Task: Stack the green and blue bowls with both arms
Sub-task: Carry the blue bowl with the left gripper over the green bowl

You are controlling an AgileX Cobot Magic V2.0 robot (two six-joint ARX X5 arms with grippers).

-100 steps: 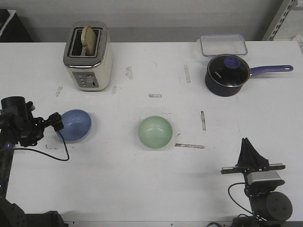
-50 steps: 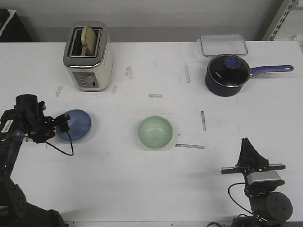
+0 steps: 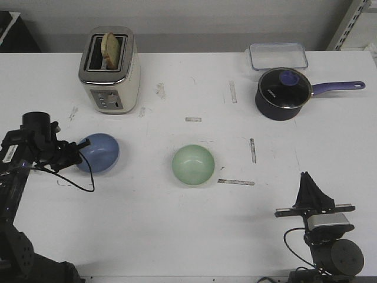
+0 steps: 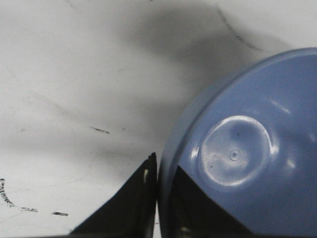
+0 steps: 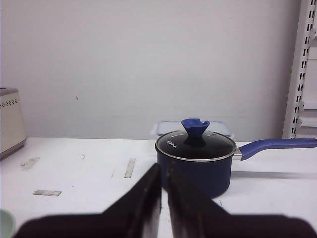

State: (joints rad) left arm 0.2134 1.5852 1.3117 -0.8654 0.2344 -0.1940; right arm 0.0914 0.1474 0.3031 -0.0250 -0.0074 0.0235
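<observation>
The light blue bowl (image 3: 100, 152) is at the left of the table, tilted and lifted a little. My left gripper (image 3: 81, 146) is shut on its left rim. In the left wrist view the bowl (image 4: 247, 163) fills the frame beside my left gripper (image 4: 159, 171), one finger outside the rim and one inside. The pale green bowl (image 3: 193, 165) sits upright in the middle of the table, apart from both grippers; a sliver of it (image 5: 4, 224) shows in the right wrist view. My right gripper (image 3: 307, 184) is shut and empty at the front right; it also shows in the right wrist view (image 5: 164, 171).
A toaster (image 3: 109, 69) with bread stands at the back left. A dark blue saucepan (image 3: 284, 93) with a glass lid and a clear lidded box (image 3: 277, 56) are at the back right; the saucepan (image 5: 195, 161) also shows in the right wrist view.
My left gripper has closed on the blue bowl's rim and moved it slightly right and up; the bowl now sits tilted. The right arm and the green bowl have not moved.
</observation>
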